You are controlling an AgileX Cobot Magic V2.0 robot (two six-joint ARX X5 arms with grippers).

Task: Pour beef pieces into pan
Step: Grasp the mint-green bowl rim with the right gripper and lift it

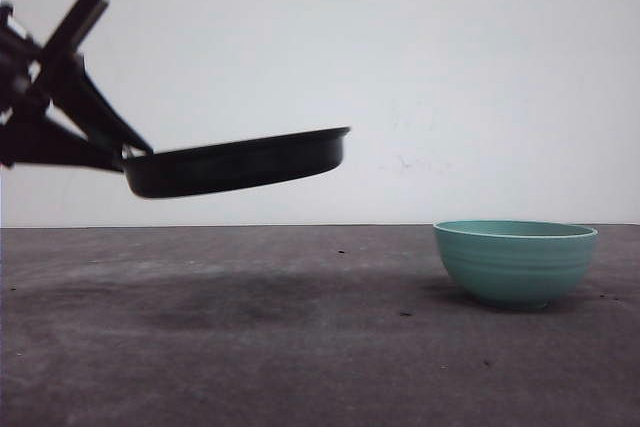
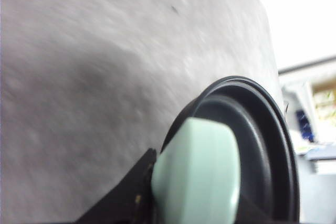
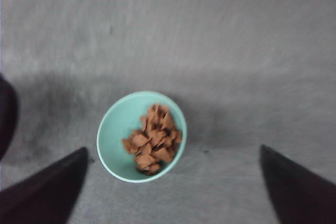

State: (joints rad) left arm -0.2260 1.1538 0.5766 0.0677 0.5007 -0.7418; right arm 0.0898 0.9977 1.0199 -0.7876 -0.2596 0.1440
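The black pan (image 1: 240, 162) hangs in the air at the left, well above the table, slightly tilted with its right rim higher. My left gripper (image 1: 112, 149) is shut on its mint-green handle (image 2: 197, 177), and the pan's black bowl (image 2: 262, 124) shows beyond the handle. The beef pieces (image 3: 154, 140) lie heaped in a teal bowl (image 3: 113, 129) that stands on the table at the right (image 1: 515, 262). My right gripper (image 3: 173, 192) hovers high above that bowl, open wide, its dark fingers (image 3: 47, 192) apart with nothing between them.
The table (image 1: 250, 367) is a dark grey mat with a few small specks, in front of a plain white wall. The pan's shadow (image 1: 230, 297) falls on the mat left of the bowl. A dark shape (image 3: 5, 114) shows at the right wrist view's edge.
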